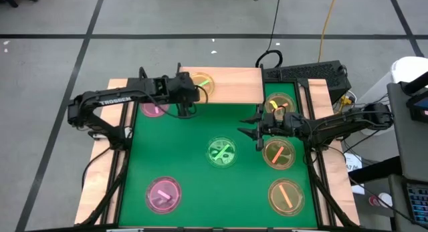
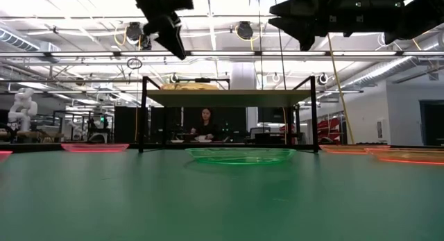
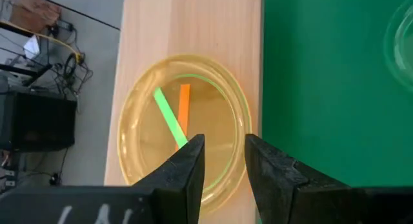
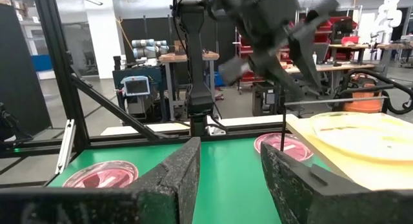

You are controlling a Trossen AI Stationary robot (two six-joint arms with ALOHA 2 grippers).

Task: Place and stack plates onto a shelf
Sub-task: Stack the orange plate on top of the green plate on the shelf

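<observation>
Here the left gripper [image 1: 186, 113] hovers at the light-wood shelf's [image 1: 234, 85] near edge, slightly parted and empty, beside the translucent amber plates [image 1: 200, 81] stacked there. Next, seemingly, the right gripper [image 1: 255, 130], parted and empty, must descend onto the amber plate just right of the shelf.

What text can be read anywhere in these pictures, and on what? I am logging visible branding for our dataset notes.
"TROSSEN": white letters on the left arm, seen in the high view.
White marks on the housing behind the left gripper, in the left wrist view: cut off, not readable.
Screens and gear in the room behind: too small to read.
The plates and the shelf carry no text.
</observation>
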